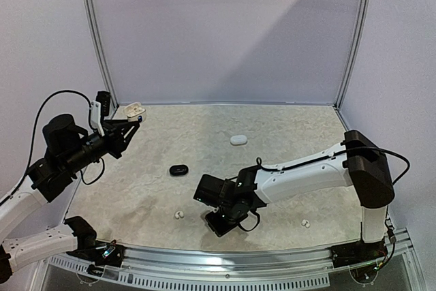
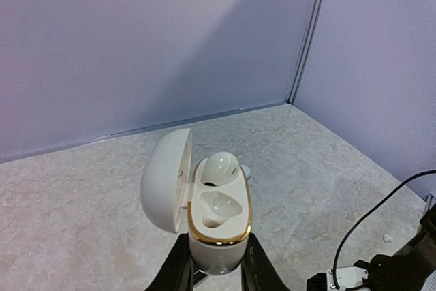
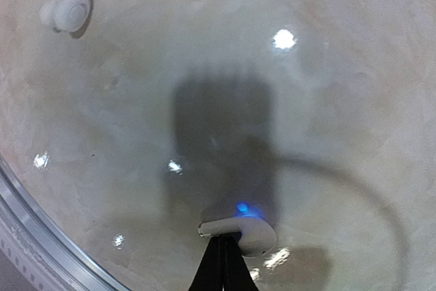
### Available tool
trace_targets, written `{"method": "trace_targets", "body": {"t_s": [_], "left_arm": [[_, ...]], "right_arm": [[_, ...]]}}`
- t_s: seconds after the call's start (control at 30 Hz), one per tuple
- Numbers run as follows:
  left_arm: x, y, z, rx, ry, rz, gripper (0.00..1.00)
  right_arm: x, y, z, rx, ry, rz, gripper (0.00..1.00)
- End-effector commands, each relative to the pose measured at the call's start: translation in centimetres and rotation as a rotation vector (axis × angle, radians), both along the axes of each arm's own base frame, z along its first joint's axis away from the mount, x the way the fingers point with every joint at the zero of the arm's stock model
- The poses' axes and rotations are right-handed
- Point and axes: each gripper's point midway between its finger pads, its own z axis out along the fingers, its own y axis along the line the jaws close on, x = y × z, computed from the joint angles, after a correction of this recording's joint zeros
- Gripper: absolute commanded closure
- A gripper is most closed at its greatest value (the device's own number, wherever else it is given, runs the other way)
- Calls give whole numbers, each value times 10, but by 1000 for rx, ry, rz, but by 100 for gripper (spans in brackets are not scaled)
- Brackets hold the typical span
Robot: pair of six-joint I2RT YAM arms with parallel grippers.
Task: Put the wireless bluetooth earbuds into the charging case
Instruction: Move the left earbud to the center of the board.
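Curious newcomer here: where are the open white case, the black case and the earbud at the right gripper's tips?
open white case (image 2: 216, 255): left wrist view, front wall of its body.
black case (image 1: 178, 169): top external view, its lid.
earbud at the right gripper's tips: right wrist view, rounded head.

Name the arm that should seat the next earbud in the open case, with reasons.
Right. The right gripper is shut on nothing, with a white earbud at its tips, while the left gripper is occupied holding the open white case, which shows one empty socket beside a seated bud.

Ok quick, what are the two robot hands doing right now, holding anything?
Left gripper: closed, holding the open white charging case.
Right gripper: closed, holding nothing, with a white earbud at its tips.
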Motion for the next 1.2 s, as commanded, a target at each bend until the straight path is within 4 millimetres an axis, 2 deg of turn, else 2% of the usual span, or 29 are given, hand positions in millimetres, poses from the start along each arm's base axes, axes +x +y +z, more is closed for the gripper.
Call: {"method": "trace_targets", "body": {"t_s": [0.0, 0.1, 0.33, 0.6, 0.7, 0.77, 0.87, 0.93, 1.07, 1.17], "left_arm": [[1, 3, 4, -11, -10, 6, 100], [1, 3, 4, -10, -12, 7, 100], [1, 3, 5, -10, -16, 8, 100], [0, 4, 6, -14, -19, 6, 100], [0, 4, 5, -12, -16, 6, 100], [-1, 4, 4, -13, -12, 5, 100], [-1, 3, 3, -18, -5, 3, 100], [-2, 2, 2, -16, -4, -4, 100], [-7, -5, 2, -20, -5, -57, 100], [-12, -13, 0, -46, 4, -110, 100]], "right_arm": [[20, -28, -7, -109, -50, -40, 100], [24, -34, -7, -137, -62, -32, 100], [35, -64, -7, -263, -102, -25, 100], [43, -75, 3, -292, -129, -32, 100], [47, -69, 18, -260, -145, -50, 95], [53, -61, 34, -213, -161, -91, 84], [61, -40, 59, -95, -161, -214, 62], [63, -28, 66, -27, -140, -301, 53], [64, -10, 63, 56, -79, -441, 49], [66, -10, 51, 17, -62, -515, 50]]}}
